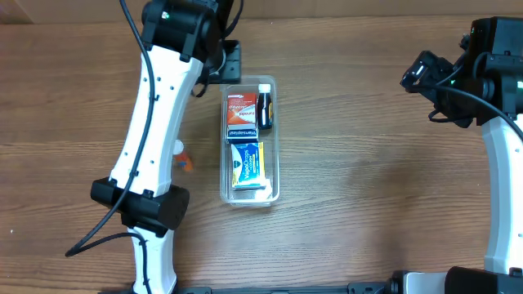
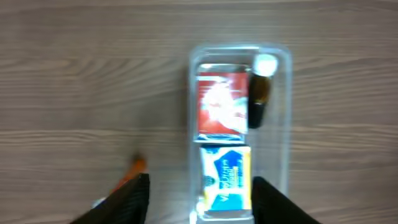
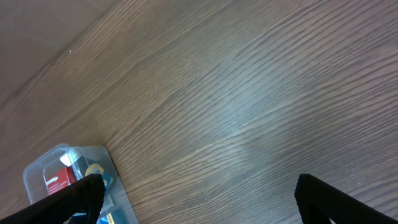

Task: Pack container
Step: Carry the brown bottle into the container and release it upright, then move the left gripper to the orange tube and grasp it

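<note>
The clear plastic container (image 1: 275,139) lies lengthwise at the table's middle. It holds a red box (image 1: 240,115), a blue and yellow box (image 1: 247,165) and a small dark bottle with a white cap (image 1: 265,108). My left gripper (image 1: 229,59) hovers just beyond the container's far end, open and empty. In the left wrist view its fingers (image 2: 199,202) straddle the blue box end of the container (image 2: 283,124) from above. My right gripper (image 1: 425,75) is raised at the far right, open and empty; the right wrist view shows the container (image 3: 37,171) at the lower left.
A small orange and white object (image 1: 181,157) lies on the wood table left of the container, partly hidden by my left arm; it shows in the left wrist view (image 2: 134,169) too. The table is brown wood grain.
</note>
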Controlling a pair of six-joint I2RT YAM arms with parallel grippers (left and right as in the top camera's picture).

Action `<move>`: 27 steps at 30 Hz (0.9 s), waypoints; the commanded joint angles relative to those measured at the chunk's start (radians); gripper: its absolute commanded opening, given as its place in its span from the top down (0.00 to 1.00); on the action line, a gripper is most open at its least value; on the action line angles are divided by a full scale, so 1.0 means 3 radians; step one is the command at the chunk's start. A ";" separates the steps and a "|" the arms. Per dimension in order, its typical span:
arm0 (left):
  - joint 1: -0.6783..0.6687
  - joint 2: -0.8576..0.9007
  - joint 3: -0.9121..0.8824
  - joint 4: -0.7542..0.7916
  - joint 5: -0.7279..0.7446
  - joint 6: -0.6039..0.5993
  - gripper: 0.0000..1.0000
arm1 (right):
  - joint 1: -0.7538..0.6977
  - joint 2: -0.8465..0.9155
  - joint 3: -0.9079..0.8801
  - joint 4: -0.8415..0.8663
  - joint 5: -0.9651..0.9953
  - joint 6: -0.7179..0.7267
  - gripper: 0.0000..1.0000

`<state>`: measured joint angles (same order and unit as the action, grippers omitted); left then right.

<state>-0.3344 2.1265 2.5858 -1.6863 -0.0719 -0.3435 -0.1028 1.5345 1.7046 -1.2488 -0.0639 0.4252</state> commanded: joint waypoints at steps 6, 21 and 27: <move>0.0697 -0.0008 -0.0497 -0.0011 0.0559 0.0608 0.37 | 0.0005 -0.0001 0.0010 0.0017 -0.0006 -0.0010 0.00; 0.0882 -0.0291 -0.1328 -0.0013 0.0643 0.0768 0.43 | 0.0005 -0.0001 0.0010 0.0017 -0.0006 -0.0010 0.00; 0.0712 -0.1031 -0.1666 0.0024 0.0017 0.0539 0.28 | 0.0005 -0.0001 0.0010 0.0018 -0.0006 -0.0010 0.00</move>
<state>-0.0971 1.9755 2.1433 -1.6810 0.0460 -0.1402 -0.1032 1.5345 1.7046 -1.2488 -0.0639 0.4244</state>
